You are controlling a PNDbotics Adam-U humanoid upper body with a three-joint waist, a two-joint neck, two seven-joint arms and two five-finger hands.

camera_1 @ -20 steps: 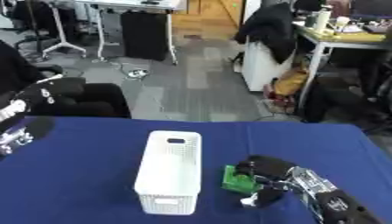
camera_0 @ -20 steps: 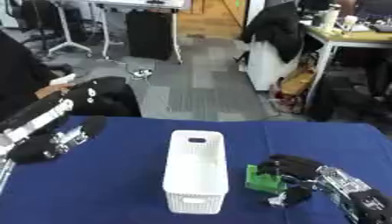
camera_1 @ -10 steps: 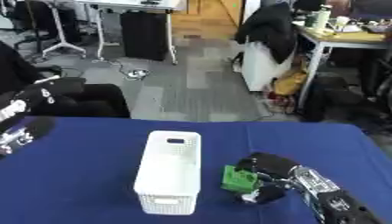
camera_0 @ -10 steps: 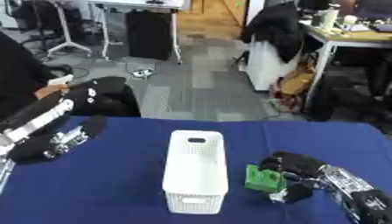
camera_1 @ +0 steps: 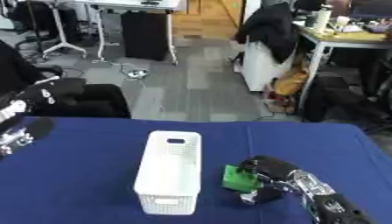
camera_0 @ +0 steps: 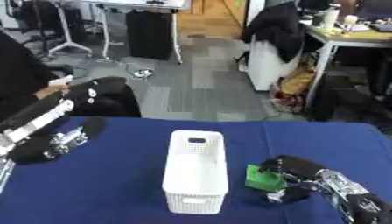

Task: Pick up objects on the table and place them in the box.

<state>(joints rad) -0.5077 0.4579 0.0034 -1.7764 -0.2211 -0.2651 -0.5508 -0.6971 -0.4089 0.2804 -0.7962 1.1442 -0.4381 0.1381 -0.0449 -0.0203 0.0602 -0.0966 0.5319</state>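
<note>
Left eye: our right hand [camera_0: 295, 175] is curling round the green object [camera_0: 263, 178], just right of the white box [camera_0: 197, 173] | Right eye: box interior looking empty; placing undone; left hand [camera_1: 17, 135] idling far-left, fingers unclear.

the box [camera_0: 196, 170] stands lengthwise at mid-table [camera_0: 115, 192], with the block [camera_0: 263, 179] just to its right in the curled fingers of the right hand [camera_0: 295, 177], and the left hand [camera_0: 57, 140] well apart at the table's left edge.
</note>
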